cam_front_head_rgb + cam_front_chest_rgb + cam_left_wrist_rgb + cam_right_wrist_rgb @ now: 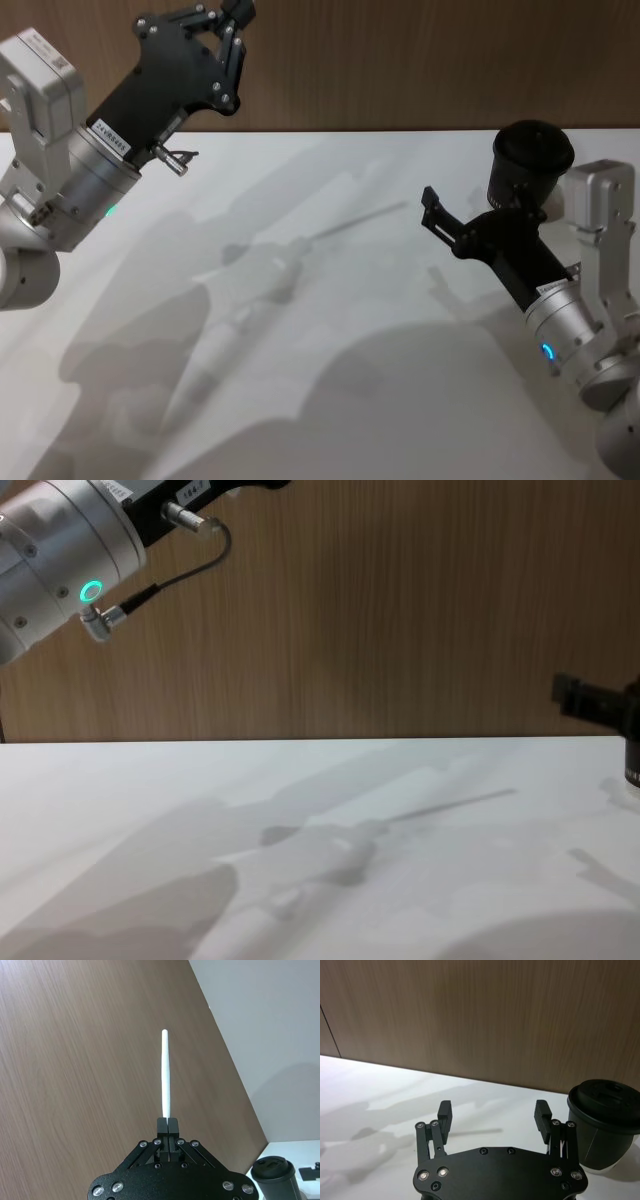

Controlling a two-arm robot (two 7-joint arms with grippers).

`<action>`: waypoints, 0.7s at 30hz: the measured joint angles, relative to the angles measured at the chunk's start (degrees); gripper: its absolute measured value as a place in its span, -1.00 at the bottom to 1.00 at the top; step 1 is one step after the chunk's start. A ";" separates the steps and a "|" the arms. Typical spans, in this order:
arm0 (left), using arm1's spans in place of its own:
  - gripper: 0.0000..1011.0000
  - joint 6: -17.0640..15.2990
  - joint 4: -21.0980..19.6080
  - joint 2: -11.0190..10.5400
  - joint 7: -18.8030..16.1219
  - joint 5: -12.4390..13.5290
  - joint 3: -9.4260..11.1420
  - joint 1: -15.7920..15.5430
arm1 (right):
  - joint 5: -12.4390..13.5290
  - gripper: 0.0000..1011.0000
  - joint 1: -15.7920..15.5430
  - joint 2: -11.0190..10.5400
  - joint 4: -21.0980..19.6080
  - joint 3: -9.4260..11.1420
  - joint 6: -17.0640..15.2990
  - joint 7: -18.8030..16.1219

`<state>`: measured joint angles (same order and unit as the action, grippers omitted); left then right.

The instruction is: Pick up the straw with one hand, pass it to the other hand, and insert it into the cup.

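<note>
- The straw [165, 1075] is up in the air on the far left, well above the table [300, 380]. One end is pinched and the rest sticks straight out past the fingertips, with the wood wall [400, 60] behind it.
- The left gripper [167, 1125] has it, jaws squeezed together on that end. The arm is raised high and angled up toward the wall.
- The right gripper [493, 1112] sits low on the right over the table, jaws wide apart with nothing between them.
- The cup [605, 1130] is black with a black lid, upright on the table at the far right, just beside the right gripper.
- You can see the straw's thin shadow on the tabletop, mid-table.
</note>
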<state>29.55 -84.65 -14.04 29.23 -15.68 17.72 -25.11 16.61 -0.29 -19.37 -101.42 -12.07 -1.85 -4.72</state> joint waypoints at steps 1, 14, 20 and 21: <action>-0.98 0.00 0.00 0.00 0.00 0.00 0.00 0.00 | 0.09 0.98 0.16 -0.03 -0.07 0.18 0.07 -0.24; -0.98 0.00 0.00 0.00 0.00 0.00 0.00 0.00 | 2.84 0.98 1.69 -0.21 -0.83 1.49 0.10 -3.79; -0.98 0.00 0.00 0.00 0.00 0.00 0.00 0.00 | 5.76 0.98 2.50 -0.27 -1.29 2.19 -0.89 -6.41; -0.98 0.00 0.00 0.00 0.00 0.00 0.00 0.00 | 6.13 0.98 2.64 -0.30 -1.35 2.26 -1.04 -6.74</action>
<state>29.55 -84.65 -14.04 29.23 -15.68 17.72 -25.11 22.74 2.35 -19.66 -102.77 -9.82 -2.90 -11.46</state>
